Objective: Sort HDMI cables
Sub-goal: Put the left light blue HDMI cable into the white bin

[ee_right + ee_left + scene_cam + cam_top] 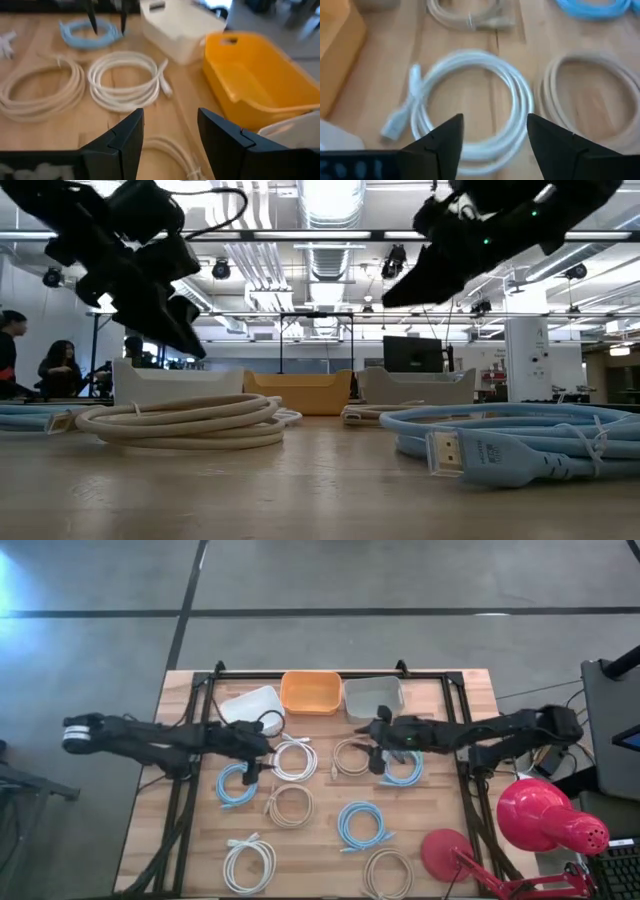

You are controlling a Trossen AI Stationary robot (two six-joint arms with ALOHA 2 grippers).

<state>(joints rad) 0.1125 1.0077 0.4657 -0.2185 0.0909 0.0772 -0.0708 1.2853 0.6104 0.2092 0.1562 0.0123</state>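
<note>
Coiled cables lie flat on the wooden table. In the high view a white coil [295,760], a beige coil [352,757] and a light blue coil [403,768] lie mid-table. Another blue coil [238,785], a beige one [288,806], a blue one [362,826], a white one [248,862] and a beige one [388,872] lie nearer. My left gripper [265,755] is open and hovers beside the white coil [470,100], which lies ahead of its fingertips [495,120]. My right gripper [372,740] is open above the beige coil's far side [170,112].
Three bins stand in a row at the table's far edge: white [250,705], orange [310,692] and grey [373,697]. A red desk lamp [545,815] stands at the near right corner. In the low view people show in the room at the far left [40,365].
</note>
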